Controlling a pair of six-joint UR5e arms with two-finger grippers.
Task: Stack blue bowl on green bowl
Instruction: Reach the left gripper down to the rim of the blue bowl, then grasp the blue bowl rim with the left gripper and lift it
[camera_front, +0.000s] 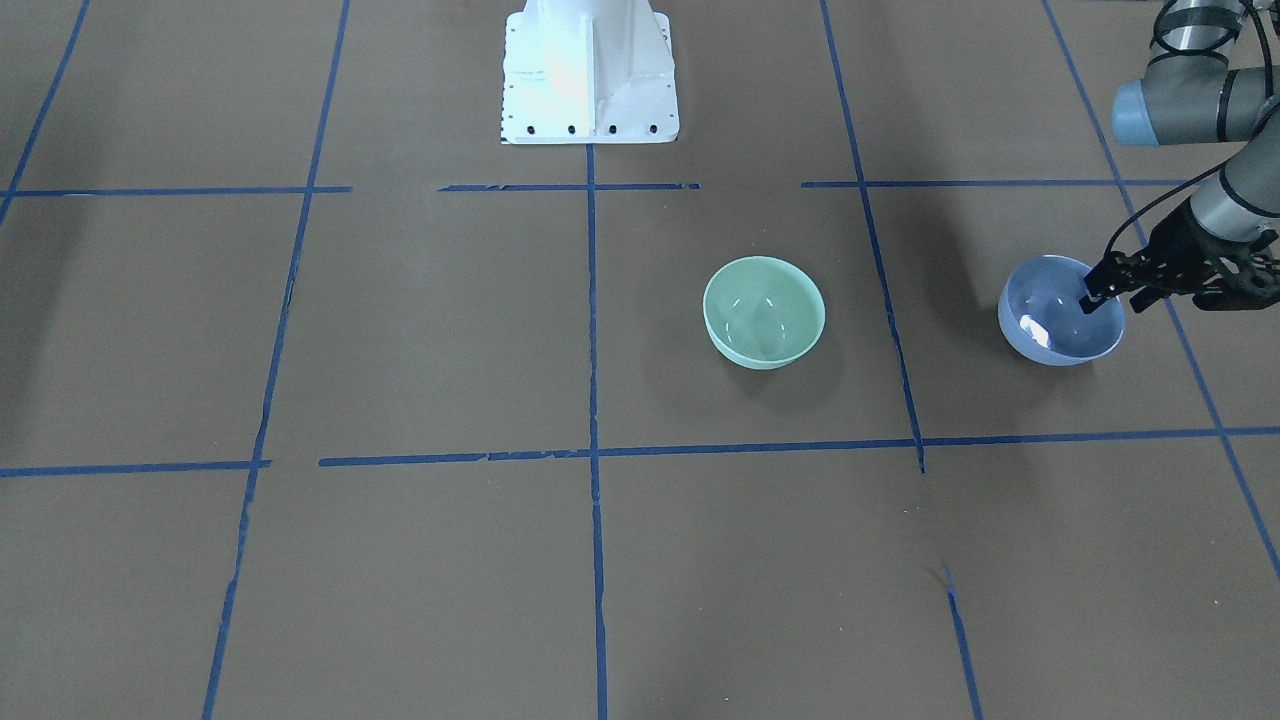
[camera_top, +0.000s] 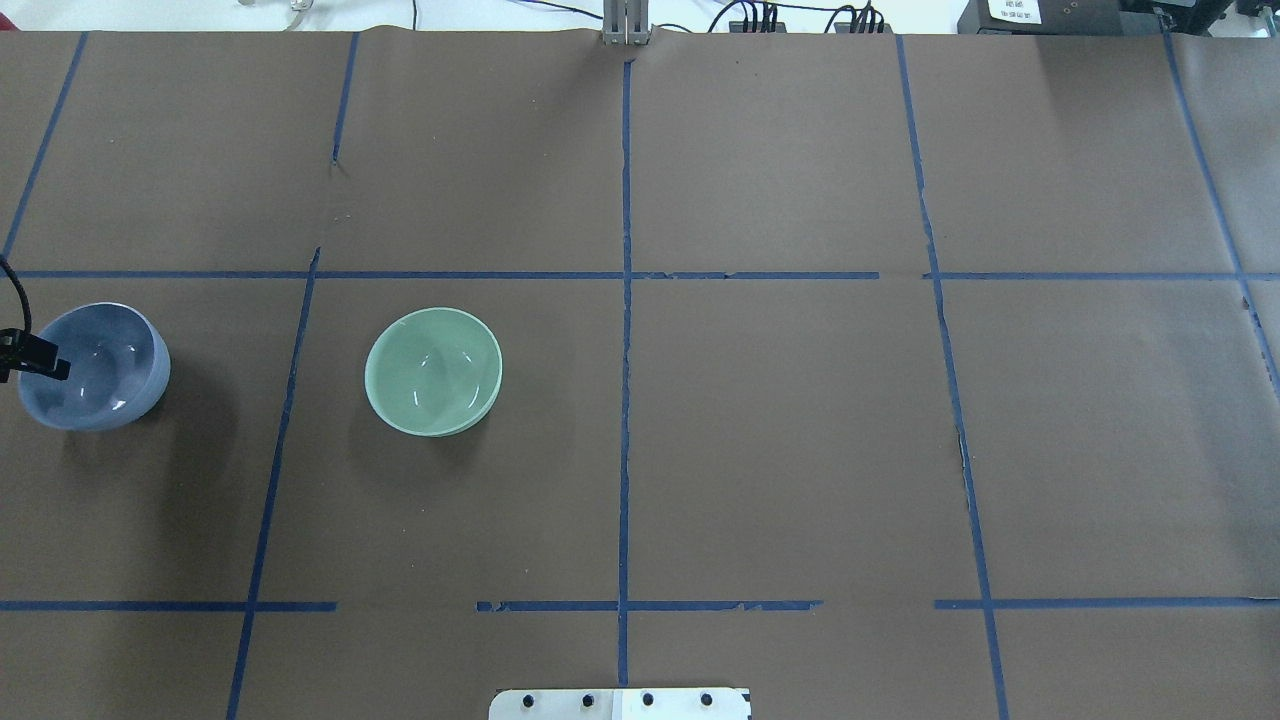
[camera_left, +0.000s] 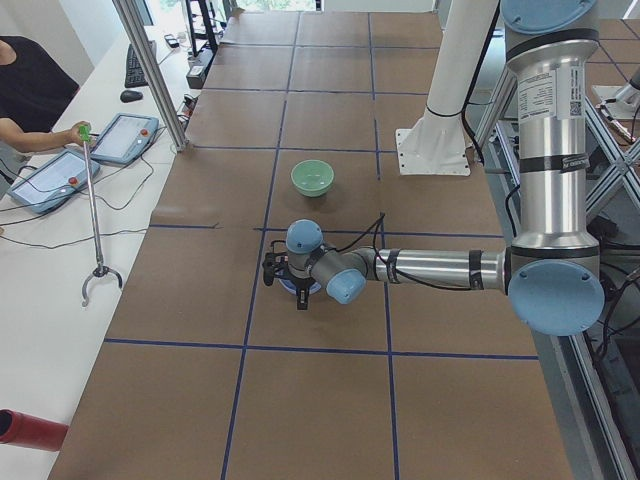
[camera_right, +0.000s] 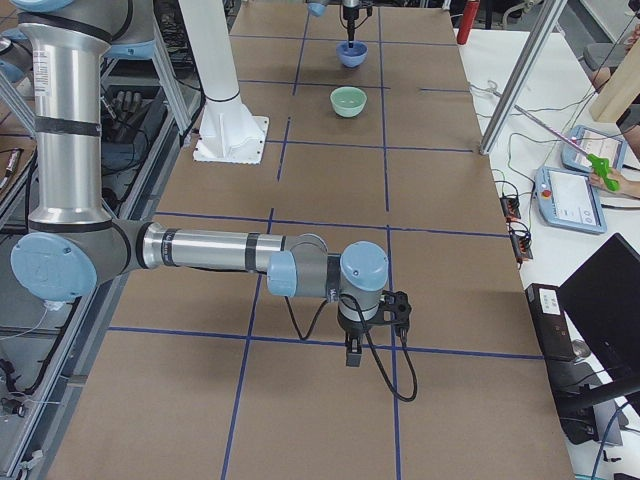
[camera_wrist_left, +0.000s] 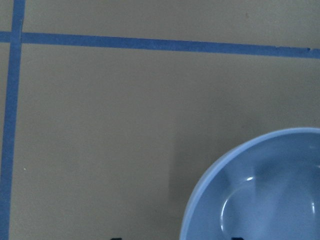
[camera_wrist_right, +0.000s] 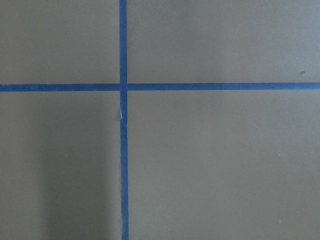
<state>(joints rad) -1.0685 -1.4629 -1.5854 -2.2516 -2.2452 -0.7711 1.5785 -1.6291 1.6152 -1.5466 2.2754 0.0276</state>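
Two small round glossy bowls, smooth and plain, sit on a table (camera_top: 780, 450) covered in matte brown paper and gridded with blue tape (camera_top: 625, 400). In the overhead view the periwinkle blue bowl (camera_top: 95, 367) stands upright at the far left edge. The mint green bowl (camera_top: 433, 371) stands upright one grid square to its right, well apart from it and empty. The left gripper (camera_front: 1113, 298) is at the blue bowl's outer rim, its jaws spread, one finger inside the bowl and one outside. The left wrist view confirms this, showing the rim running between two dark tips. Only the exterior right view shows the right gripper (camera_right: 352, 356), low over bare paper near a tape crossing; its jaws are wide apart. The right wrist view shows one tape cross.
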